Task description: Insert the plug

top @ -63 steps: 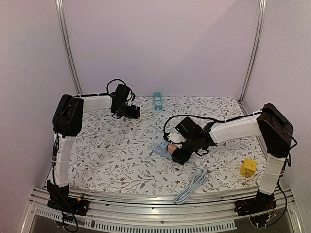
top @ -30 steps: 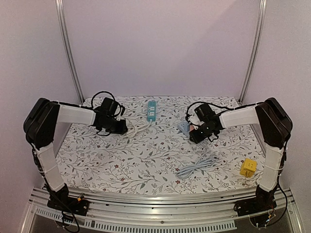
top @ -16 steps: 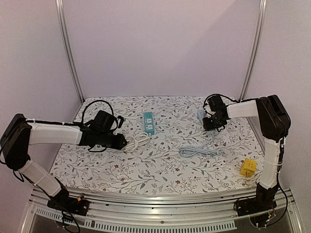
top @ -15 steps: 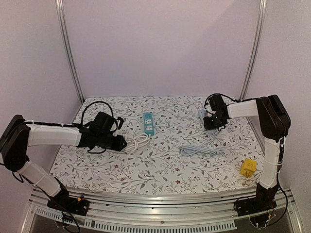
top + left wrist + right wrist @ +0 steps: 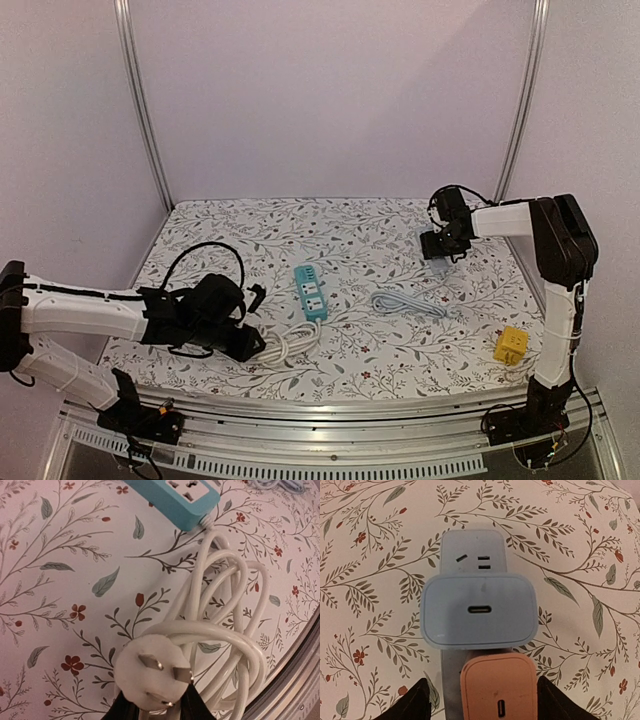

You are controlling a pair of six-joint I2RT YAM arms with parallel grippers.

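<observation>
Change: the teal power strip (image 5: 311, 292) now lies nearer the front edge than half a second ago. The left arm is pulled back low at near-left, and the right gripper (image 5: 482, 702) is farther toward the far right.
Left gripper (image 5: 156, 704): we see it clamped on the white plug (image 5: 150, 672), prongs toward the camera.
Plug location: near-left of the table (image 5: 200, 230), on top of the coiled white cord (image 5: 230, 625).
Right fingers: apart, flanking the orange charger (image 5: 497, 690).
Around: blue charger (image 5: 479, 611) seated in the grey strip (image 5: 472, 550); loose grey cable (image 5: 408, 303) between the strips; yellow block (image 5: 511, 344) near-right.
</observation>
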